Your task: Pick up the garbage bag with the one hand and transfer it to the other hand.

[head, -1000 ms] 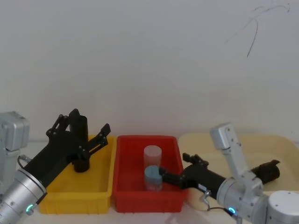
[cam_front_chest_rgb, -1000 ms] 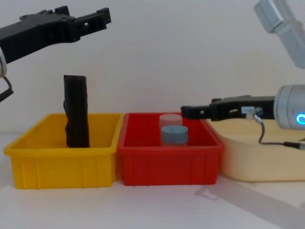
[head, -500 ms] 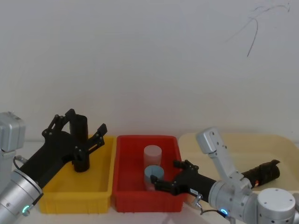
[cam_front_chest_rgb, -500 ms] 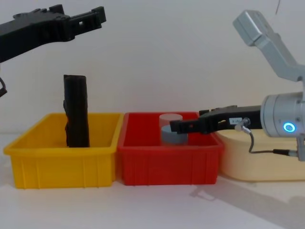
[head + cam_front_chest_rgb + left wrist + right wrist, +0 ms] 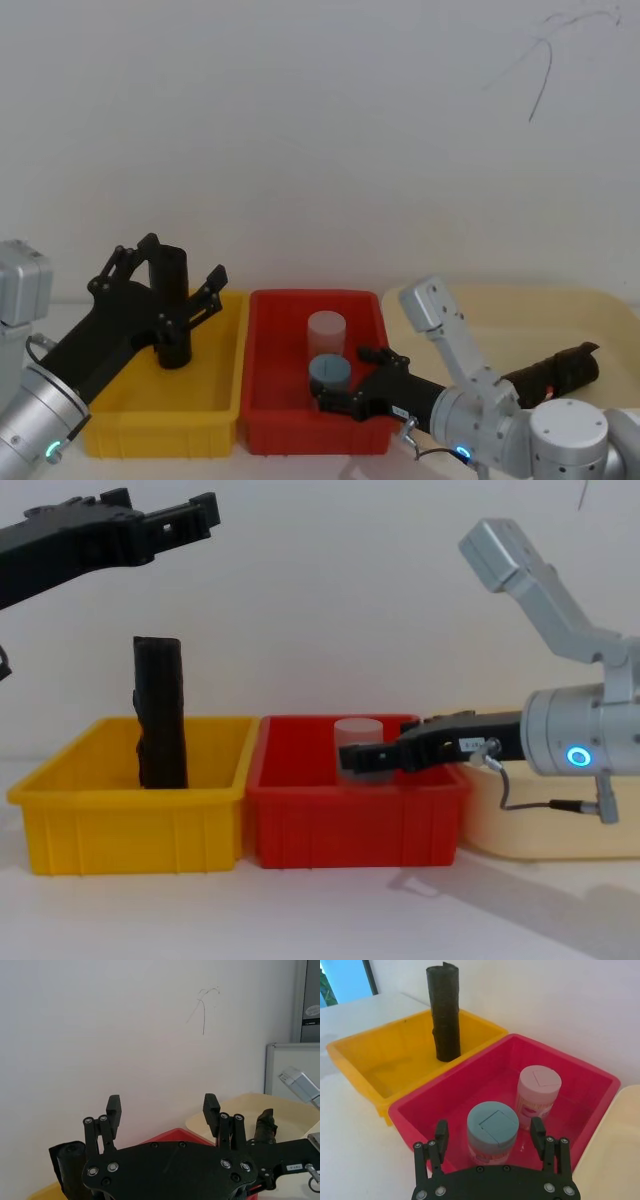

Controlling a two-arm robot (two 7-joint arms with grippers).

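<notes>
Head view: garbage bag (image 5: 171, 308), black roll, upright in the yellow bin (image 5: 160, 400), toward its far side. My left gripper (image 5: 180, 290) has its fingers spread wide near the roll's upper part; contact cannot be told. My right gripper (image 5: 335, 392) reaches into the red bin (image 5: 268, 420), at the blue-lidded jar (image 5: 329, 373), with the white-lidded jar (image 5: 326, 330) at 12 o'clock of it. Second black roll (image 5: 556, 372) lies on the cream tray (image 5: 500, 305).

Left wrist view: my left fingers stand far apart, nothing between the tips; bag top (image 5: 67, 1160) beside one finger.

Right wrist view: my right fingers (image 5: 441, 1135) open, flanking the blue-lidded jar, gripping nothing.

Chest view: my left gripper (image 5: 195, 515) sits above the bag (image 5: 161, 715), at its 1 o'clock, clear of it.
</notes>
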